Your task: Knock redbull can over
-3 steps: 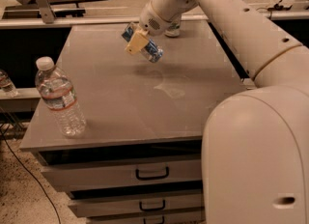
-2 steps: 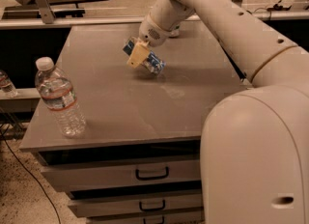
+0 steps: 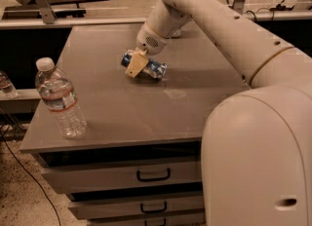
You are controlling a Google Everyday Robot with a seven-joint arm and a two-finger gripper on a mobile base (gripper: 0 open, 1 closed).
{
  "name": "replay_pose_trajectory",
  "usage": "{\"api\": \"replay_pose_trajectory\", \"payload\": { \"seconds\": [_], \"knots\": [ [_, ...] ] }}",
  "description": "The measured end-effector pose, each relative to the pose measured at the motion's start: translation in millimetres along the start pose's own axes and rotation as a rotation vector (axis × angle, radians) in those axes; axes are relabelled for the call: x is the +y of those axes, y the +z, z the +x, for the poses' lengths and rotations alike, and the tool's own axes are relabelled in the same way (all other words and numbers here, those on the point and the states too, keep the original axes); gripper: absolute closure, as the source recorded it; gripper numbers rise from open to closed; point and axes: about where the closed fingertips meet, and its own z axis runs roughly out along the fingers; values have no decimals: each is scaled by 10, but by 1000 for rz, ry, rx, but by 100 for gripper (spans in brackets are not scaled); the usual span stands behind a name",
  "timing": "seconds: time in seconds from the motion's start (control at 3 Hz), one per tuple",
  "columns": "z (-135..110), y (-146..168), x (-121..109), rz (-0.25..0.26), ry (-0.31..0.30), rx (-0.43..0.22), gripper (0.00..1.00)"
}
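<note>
The redbull can (image 3: 152, 67), blue and silver, lies on its side on the grey tabletop (image 3: 131, 103), a little behind the middle. My gripper (image 3: 136, 65) reaches down from the white arm and its tan fingers (image 3: 137, 63) sit right over the can's left half, hiding part of it. The can's right end sticks out past the fingers. I cannot tell whether the fingers clasp the can or only rest against it.
A clear water bottle (image 3: 60, 99) with a white cap stands upright at the table's front left corner. A second bottle (image 3: 7, 84) stands on a lower ledge at far left. Drawers (image 3: 146, 175) sit under the tabletop. The robot's white body (image 3: 258, 166) fills the lower right.
The gripper has moved down and slightly toward the front with the can. The can has gone from tilted above the table to lying flat on it.
</note>
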Motion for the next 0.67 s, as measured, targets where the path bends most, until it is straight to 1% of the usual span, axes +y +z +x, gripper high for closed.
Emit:
{"api": "replay_pose_trajectory", "payload": {
  "seconds": [0.33, 0.67],
  "knots": [
    [-19, 49, 71, -22, -6, 4, 36],
    [-36, 13, 108, -21, -6, 2, 13]
  ]
}}
